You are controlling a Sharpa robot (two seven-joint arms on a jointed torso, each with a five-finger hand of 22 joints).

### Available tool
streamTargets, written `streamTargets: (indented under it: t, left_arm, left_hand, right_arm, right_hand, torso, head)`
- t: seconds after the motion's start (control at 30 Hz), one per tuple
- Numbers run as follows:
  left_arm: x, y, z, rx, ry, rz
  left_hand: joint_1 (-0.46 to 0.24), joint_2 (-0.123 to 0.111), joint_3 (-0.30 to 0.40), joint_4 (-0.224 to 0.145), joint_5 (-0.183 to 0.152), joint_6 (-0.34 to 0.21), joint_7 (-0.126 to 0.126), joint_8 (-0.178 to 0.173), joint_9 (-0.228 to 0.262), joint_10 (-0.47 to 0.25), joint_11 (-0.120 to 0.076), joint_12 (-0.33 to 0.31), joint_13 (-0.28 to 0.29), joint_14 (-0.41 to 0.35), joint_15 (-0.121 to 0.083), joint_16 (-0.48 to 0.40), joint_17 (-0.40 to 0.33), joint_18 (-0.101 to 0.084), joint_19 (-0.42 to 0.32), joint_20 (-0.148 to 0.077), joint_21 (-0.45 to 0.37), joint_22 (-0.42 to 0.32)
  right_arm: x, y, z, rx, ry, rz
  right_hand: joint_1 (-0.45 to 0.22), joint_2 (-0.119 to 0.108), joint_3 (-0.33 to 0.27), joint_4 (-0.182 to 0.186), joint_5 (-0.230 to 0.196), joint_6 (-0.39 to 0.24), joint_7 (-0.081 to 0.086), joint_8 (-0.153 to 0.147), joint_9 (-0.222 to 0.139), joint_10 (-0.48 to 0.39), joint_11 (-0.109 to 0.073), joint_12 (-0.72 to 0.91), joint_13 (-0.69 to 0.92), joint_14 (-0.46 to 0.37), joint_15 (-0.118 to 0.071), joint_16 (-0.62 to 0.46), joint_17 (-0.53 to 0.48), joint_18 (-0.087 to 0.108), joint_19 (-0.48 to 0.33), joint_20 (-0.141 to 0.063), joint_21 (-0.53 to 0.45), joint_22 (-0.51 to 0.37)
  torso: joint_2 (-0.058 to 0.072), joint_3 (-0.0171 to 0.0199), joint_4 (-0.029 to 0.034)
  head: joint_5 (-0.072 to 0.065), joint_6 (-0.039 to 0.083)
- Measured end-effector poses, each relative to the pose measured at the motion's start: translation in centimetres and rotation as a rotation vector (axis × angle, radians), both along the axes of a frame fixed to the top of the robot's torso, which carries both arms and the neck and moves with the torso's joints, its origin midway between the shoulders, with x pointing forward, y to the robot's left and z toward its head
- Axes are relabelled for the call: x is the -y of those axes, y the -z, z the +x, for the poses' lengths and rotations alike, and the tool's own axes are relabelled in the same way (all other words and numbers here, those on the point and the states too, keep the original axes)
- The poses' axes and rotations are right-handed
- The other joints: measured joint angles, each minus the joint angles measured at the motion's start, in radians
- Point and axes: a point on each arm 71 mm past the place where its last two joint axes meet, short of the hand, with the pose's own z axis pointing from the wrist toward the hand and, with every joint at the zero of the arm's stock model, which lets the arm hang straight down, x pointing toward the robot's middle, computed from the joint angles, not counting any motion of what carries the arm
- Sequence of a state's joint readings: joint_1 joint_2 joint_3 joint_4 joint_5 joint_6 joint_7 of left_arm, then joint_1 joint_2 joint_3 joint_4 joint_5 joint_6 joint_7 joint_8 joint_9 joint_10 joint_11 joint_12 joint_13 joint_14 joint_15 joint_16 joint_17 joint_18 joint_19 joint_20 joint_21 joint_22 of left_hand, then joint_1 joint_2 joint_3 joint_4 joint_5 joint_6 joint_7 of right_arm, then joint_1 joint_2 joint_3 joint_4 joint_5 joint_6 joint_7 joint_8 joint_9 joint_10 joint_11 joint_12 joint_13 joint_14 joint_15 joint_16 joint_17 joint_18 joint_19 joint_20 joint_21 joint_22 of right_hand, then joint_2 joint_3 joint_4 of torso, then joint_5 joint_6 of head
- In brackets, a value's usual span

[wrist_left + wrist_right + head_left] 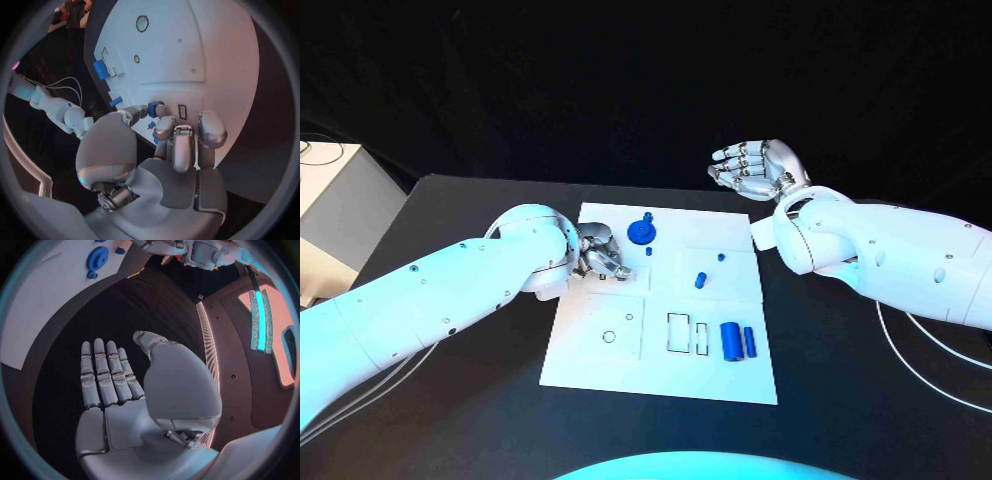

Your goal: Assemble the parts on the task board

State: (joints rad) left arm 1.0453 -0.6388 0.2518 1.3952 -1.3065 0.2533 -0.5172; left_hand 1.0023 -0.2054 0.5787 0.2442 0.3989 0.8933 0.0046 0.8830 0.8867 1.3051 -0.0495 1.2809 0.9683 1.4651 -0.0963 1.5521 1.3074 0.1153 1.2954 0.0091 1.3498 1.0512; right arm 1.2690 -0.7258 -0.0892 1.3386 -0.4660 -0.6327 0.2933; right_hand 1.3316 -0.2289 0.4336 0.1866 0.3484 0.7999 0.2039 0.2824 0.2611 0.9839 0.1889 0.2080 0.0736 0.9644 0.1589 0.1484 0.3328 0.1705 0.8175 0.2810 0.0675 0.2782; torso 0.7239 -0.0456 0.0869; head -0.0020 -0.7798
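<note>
Board: the white task board (661,375) lies in the middle of the black tabletop (459,410), long side running near to far.
Left hand: the left hand (600,254) rests over the board's left edge at the far half. In the left wrist view its fingertips (164,125) curl down above the board and a small blue part (154,108) sits at the thumb tip, apparently pinched there.
Right hand: the right hand (754,168) is raised beyond the far right corner of the board, well apart from it; the right wrist view shows the palm open, fingers straight and side by side, holding nothing.
Parts placed: a blue gear (640,232) stands near the far edge, a small blue peg (702,279) lies near the centre, and two blue cylinders (733,340) lie side by side at the near right, beside a rectangular slot (676,333).
Step in hand (judgement): seating the pinched part into a recess under the left hand.
Method (judgement): keep the part square to the recess, lower slowly, press straight down, and release only once it sits flush; avoid nudging the gear just beside the hand.
</note>
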Motion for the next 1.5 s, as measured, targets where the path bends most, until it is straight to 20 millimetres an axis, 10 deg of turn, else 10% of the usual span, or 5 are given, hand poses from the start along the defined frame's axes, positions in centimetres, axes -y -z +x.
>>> streamTargets:
  t: [1.03,1.23,1.5]
  left_arm:
    - [-0.21,-0.03,0.02,0.003,-0.005,-0.002]
    - [-0.14,-0.18,-0.07,0.007,-0.002,-0.004]
    - [-0.06,-0.66,-0.06,0.017,-0.002,-0.015]
  left_hand:
    - [0.004,0.004,-0.079,0.038,-0.016,0.001,0.000,-0.006,0.004,0.000,0.000,0.000,0.002,0.000,0.000,0.004,0.000,0.000,0.006,-0.001,0.000,0.003]
    - [0.012,0.012,-0.135,0.045,-0.112,0.004,0.004,-0.018,0.007,0.000,0.000,0.000,0.003,0.000,0.000,0.004,0.000,0.000,0.005,-0.002,0.000,0.003]
    - [0.012,0.012,-0.146,0.047,-0.128,0.004,0.004,-0.018,0.007,0.000,0.000,0.000,0.004,0.000,0.000,0.004,0.000,0.000,0.005,-0.002,0.000,0.003]
  right_arm:
    - [0.25,0.04,-0.01,-0.002,0.003,-0.001]
    - [0.31,0.05,-0.01,-0.003,0.003,-0.001]
    - [0.37,0.07,-0.02,-0.003,0.004,-0.001]
  right_hand:
    - [0.000,0.000,0.000,0.000,0.000,-0.004,0.000,0.004,-0.002,0.000,0.000,0.000,-0.003,-0.004,0.004,-0.005,-0.007,0.000,-0.007,0.000,0.000,-0.007]
    - [0.000,0.000,-0.001,-0.001,0.000,-0.006,-0.001,0.004,-0.002,0.000,0.000,0.000,-0.004,-0.004,0.004,-0.005,-0.008,0.000,-0.007,0.000,0.000,-0.009]
    - [-0.003,0.003,-0.003,-0.003,0.000,-0.006,-0.001,0.004,-0.003,0.000,0.000,0.000,-0.005,-0.005,0.005,-0.010,-0.011,0.000,-0.007,0.000,0.000,-0.013]
  torso:
    - [0.000,-0.0007,-0.0003]
    - [0.000,-0.0007,-0.0004]
    - [0.000,-0.0008,-0.0004]
  head:
    - [0.000,0.000]
    - [-0.001,0.001]
    - [-0.002,0.002]
